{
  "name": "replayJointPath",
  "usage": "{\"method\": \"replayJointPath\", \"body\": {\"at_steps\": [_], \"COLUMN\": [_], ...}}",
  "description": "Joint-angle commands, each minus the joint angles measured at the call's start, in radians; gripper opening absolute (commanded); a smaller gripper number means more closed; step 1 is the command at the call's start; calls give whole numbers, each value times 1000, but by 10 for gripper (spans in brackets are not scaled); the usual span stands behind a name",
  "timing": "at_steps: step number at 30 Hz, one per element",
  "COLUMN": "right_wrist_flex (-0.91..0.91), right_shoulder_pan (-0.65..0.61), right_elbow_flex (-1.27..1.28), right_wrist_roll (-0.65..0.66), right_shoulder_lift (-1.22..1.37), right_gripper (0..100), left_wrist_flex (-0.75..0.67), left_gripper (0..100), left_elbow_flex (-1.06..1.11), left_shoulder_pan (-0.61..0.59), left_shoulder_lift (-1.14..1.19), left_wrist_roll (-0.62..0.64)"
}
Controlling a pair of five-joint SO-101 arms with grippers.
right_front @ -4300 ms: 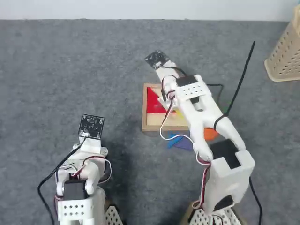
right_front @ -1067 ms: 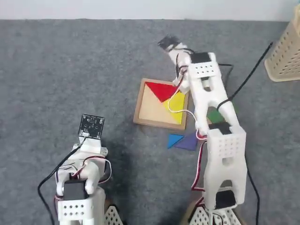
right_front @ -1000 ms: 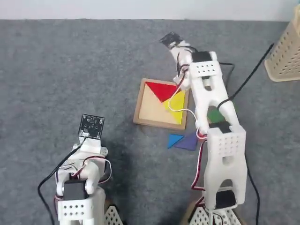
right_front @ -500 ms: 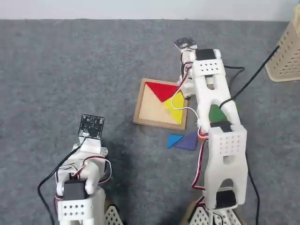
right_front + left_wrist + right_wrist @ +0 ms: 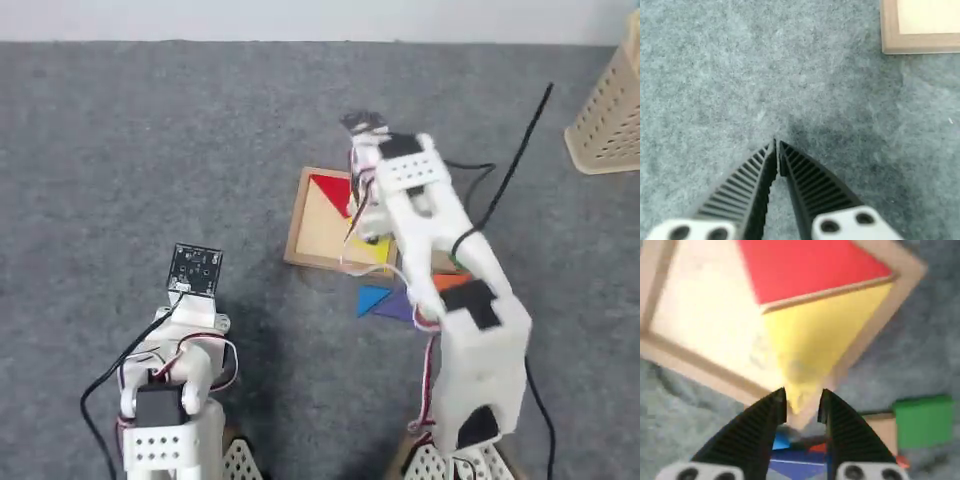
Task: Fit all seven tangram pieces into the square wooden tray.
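The square wooden tray [image 5: 318,232] lies mid-table, turned slightly. A red triangle [image 5: 329,189] and a yellow triangle [image 5: 374,243] lie in it, and its left half is bare wood. The right arm [image 5: 412,192] stretches over the tray's right side. In the right wrist view my right gripper [image 5: 802,404] hangs narrowly open over the yellow triangle [image 5: 825,330] near the tray's corner, nothing between its fingers; the red triangle [image 5: 810,265] lies beyond. Blue [image 5: 372,298], purple [image 5: 402,305] and orange [image 5: 450,283] pieces lie on the carpet. My left gripper [image 5: 776,146] is shut above bare carpet.
A green piece [image 5: 922,420] lies on the carpet beside the tray. A perforated beige basket [image 5: 610,110] stands at the far right. A black cable [image 5: 512,185] runs behind the right arm. The left arm [image 5: 170,380] sits at the near left; a tray corner [image 5: 920,44] shows ahead of it.
The right arm has swung back from beyond the tray's far right corner to over the tray, now covering most of the yellow triangle and the green piece. The left arm has not moved.
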Motion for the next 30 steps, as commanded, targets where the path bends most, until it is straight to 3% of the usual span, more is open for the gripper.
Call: {"method": "replayJointPath", "body": {"at_steps": [1,11,30], "right_wrist_flex": [-88,-217,-206], "right_shoulder_pan": [-51,-90,111], "right_elbow_flex": [150,316,68], "right_wrist_roll": [-20,-81,-60], "right_shoulder_lift": [-203,-229,10], "right_gripper": [106,188,188], "left_wrist_flex": [5,5,5], "left_gripper": [12,12,12], "left_elbow_flex": [-8,-8,-8], "left_shoulder_pan": [-5,-5,-5], "left_shoulder_lift": [0,0,0], "left_wrist_roll": [-9,-9,-9]}}
